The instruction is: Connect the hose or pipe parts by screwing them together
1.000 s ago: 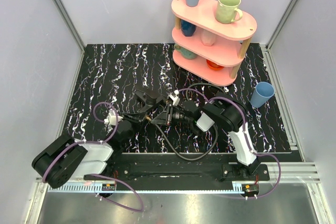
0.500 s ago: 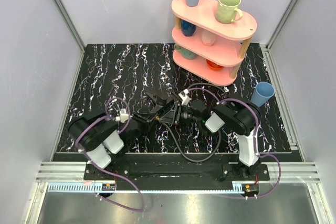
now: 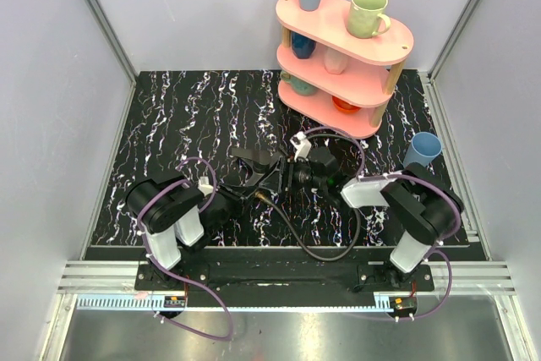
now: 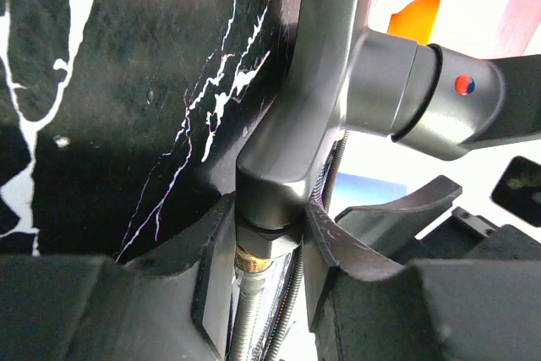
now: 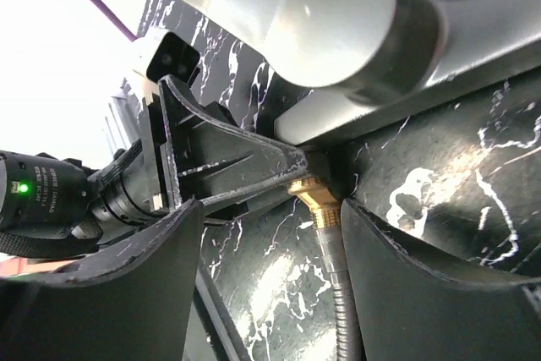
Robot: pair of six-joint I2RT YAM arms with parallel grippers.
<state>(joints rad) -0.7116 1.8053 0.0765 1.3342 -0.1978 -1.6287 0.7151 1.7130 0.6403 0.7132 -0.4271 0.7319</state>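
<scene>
A dark angular pipe piece (image 3: pixel 254 158) lies mid-mat between both grippers. The left wrist view shows its grey neck (image 4: pixel 292 124) running down into a collar and a brass fitting (image 4: pixel 254 258), from which a ribbed hose (image 4: pixel 243 323) continues. My left gripper (image 3: pixel 239 190) (image 4: pixel 269 234) is shut on that collar. My right gripper (image 3: pixel 285 177) (image 5: pixel 272 209) stands open around the brass fitting (image 5: pixel 314 202) and the hose (image 5: pixel 342 310), which pass close to its right finger. The black hose (image 3: pixel 321 253) loops toward the near edge of the mat.
A pink three-tier shelf (image 3: pixel 382 40) with several cups stands at the back right. A blue cup (image 3: pixel 421 151) sits on the mat beyond my right arm. Purple cables (image 3: pixel 199 162) arch over both arms. Grey walls enclose the marbled mat (image 3: pixel 186 107).
My right gripper has opened off the fitting, and its arm has swung right. My left arm has risen from low left to upright, still gripping the piece.
</scene>
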